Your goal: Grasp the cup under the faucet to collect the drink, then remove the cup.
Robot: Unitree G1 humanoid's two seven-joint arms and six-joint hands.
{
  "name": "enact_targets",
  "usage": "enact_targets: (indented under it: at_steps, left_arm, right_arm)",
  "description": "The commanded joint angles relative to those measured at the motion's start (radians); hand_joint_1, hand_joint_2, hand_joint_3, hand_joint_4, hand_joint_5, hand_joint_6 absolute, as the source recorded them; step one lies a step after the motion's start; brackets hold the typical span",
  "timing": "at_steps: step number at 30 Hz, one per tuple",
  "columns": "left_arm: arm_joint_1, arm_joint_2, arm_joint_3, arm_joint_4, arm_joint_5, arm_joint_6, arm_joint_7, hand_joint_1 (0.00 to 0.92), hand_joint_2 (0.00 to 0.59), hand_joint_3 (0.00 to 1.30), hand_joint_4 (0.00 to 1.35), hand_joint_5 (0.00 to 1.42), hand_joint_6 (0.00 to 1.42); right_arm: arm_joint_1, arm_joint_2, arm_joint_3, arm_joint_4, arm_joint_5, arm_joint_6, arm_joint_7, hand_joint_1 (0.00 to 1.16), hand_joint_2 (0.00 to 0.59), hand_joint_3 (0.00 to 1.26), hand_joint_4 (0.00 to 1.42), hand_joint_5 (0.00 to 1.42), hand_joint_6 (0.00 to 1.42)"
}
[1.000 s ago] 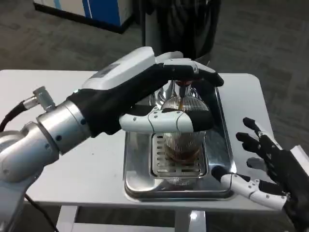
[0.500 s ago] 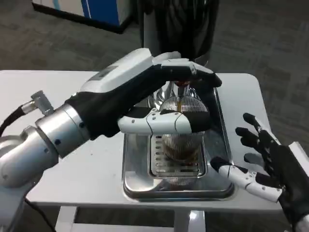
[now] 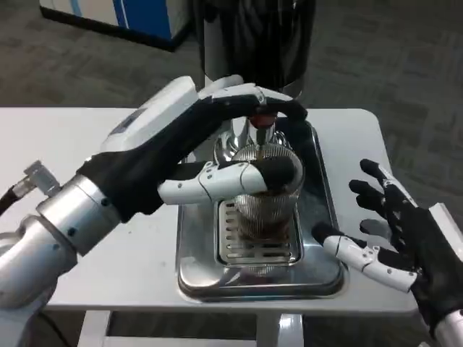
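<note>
Count first: you have one ribbed clear cup [image 3: 264,206], one steel drip tray [image 3: 322,224], one faucet [image 3: 259,129] and two hands on one white table [image 3: 87,137]. Your cup stands upright on the slotted grate [image 3: 249,249] in the middle of the tray, directly beneath the faucet, and brown drink [image 3: 269,225] shows in its lower part; how full it is you cannot tell through the ribbing. Your left hand [image 3: 195,148] is up at the faucet, not holding the cup, thumb in front of the cup's upper near side and the other fingers curled over the faucet's red lever. Your right hand [image 3: 394,246] is spread with nothing in it, hovering at the table's right edge just beside the tray's right rim, its thumb reaching toward the near right corner of the tray. Behind the tray a dark dispenser body [image 3: 253,36] stands at the far edge. Bare tabletop lies to the left, under your left forearm.
</note>
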Motion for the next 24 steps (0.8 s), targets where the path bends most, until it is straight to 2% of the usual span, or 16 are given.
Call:
enact_targets:
  at_steps: [1,15,24]
  left_arm:
    - [0.07,0.005,0.031,0.013,0.033,0.052,0.017,0.0,0.079,0.33,0.21,0.11,0.0]
    - [0.098,-0.035,0.079,0.048,0.108,-0.016,0.149,0.0,0.081,0.15,0.01,0.05,0.0]
    - [0.132,-0.044,0.103,0.043,0.106,-0.029,0.165,0.0,0.063,0.04,0.0,0.0,0.0]
  right_arm:
    - [-0.009,0.003,0.008,0.028,0.011,-0.027,-0.018,0.73,0.183,0.08,0.16,0.15,0.26]
    - [-0.031,0.044,0.048,0.096,-0.001,-0.059,-0.089,0.73,0.183,0.08,0.17,0.16,0.27]
    - [-0.023,0.041,0.052,0.099,0.002,-0.066,-0.1,0.73,0.183,0.08,0.17,0.16,0.27]
